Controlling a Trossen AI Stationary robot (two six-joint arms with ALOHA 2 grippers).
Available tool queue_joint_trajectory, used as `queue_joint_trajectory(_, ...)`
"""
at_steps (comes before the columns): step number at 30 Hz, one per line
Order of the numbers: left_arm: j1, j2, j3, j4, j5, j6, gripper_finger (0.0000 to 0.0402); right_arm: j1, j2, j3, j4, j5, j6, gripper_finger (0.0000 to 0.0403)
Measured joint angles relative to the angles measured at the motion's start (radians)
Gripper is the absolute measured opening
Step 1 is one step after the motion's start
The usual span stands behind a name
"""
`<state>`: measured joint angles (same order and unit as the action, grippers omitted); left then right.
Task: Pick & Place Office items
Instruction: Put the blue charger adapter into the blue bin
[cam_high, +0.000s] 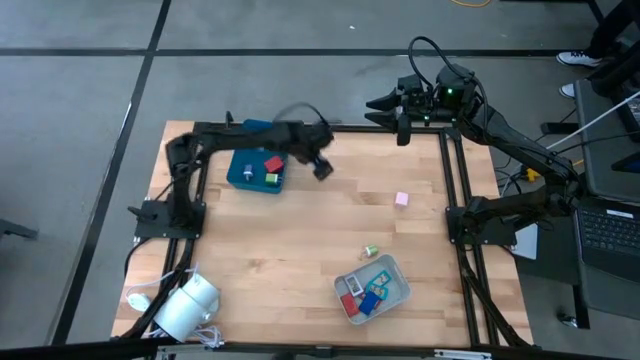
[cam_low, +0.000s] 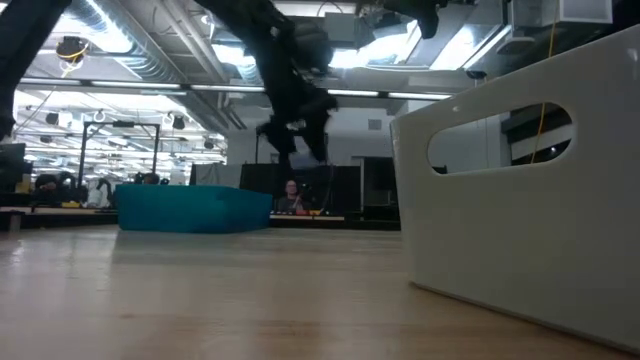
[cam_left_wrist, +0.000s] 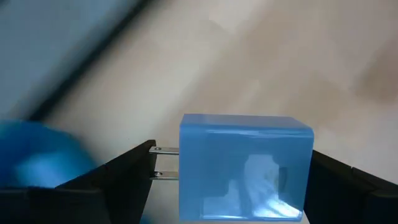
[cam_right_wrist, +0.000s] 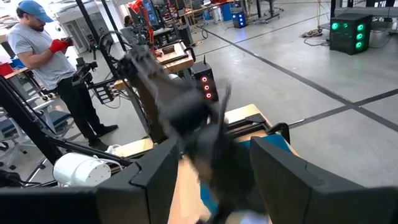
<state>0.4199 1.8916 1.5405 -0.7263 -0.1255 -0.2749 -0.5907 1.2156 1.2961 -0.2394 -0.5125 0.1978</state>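
My left end effector (cam_high: 322, 166) hangs above the wooden tabletop (cam_high: 290, 250), just beside the right edge of the dark teal tray (cam_high: 243, 176), and its two dark fingers (cam_left_wrist: 121, 171) are closed against the sides of a light blue block (cam_left_wrist: 245, 168) that fills the space between them in my left wrist view; two small metal pins stick out from one side of that block. In the low view this end effector (cam_low: 298, 135) is well clear of the wood, above and to the right of the teal tray (cam_low: 190, 208). Inside the teal tray lie a red block (cam_high: 273, 164), a green block (cam_high: 271, 179) and a small blue piece (cam_high: 246, 168). A pink block (cam_high: 401, 199) sits alone on the tabletop near the right side, and a small green clip (cam_high: 370, 251) lies just above the pale grey tray (cam_high: 395, 268). That grey tray holds a red block (cam_high: 349, 302), a blue block (cam_high: 367, 303) and a light blue piece (cam_high: 378, 279), packed close together. My right end effector (cam_high: 402, 126) waits at the far right corner of the tabletop, raised, with its fingers (cam_right_wrist: 280, 171) partly open and nothing between them. A white cylindrical lamp-like object (cam_high: 186, 306) rests at the near left corner
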Motion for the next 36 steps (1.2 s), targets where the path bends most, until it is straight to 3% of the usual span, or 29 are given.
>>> queue_joint_trajectory(6,0.170,-0.088,0.003,-0.115,-0.071,0.100,0.0323,0.000,0.000,0.000,0.000,0.022,0.001,0.0204)
queue_joint_trajectory(13,0.359,-0.113,-0.023,-0.212,-0.017,0.162,0.0323,0.000,0.000,0.000,0.001,0.027,0.003,0.0204)
queue_joint_trajectory(18,0.417,-0.114,-0.184,-0.076,0.126,0.124,0.0323,0.000,0.000,0.000,0.001,0.027,0.003,0.0204)
queue_joint_trajectory(24,0.420,-0.118,-0.408,0.096,0.209,0.051,0.0323,0.000,0.000,0.000,0.001,0.027,0.003,0.0204)
queue_joint_trajectory(30,0.414,-0.222,-0.575,0.259,0.216,-0.043,0.0323,-0.001,0.000,0.000,0.000,0.058,0.003,0.0204)
queue_joint_trajectory(36,0.453,-0.328,-0.681,0.266,0.197,-0.079,0.0323,-0.002,0.000,0.000,0.000,0.061,0.003,0.0204)
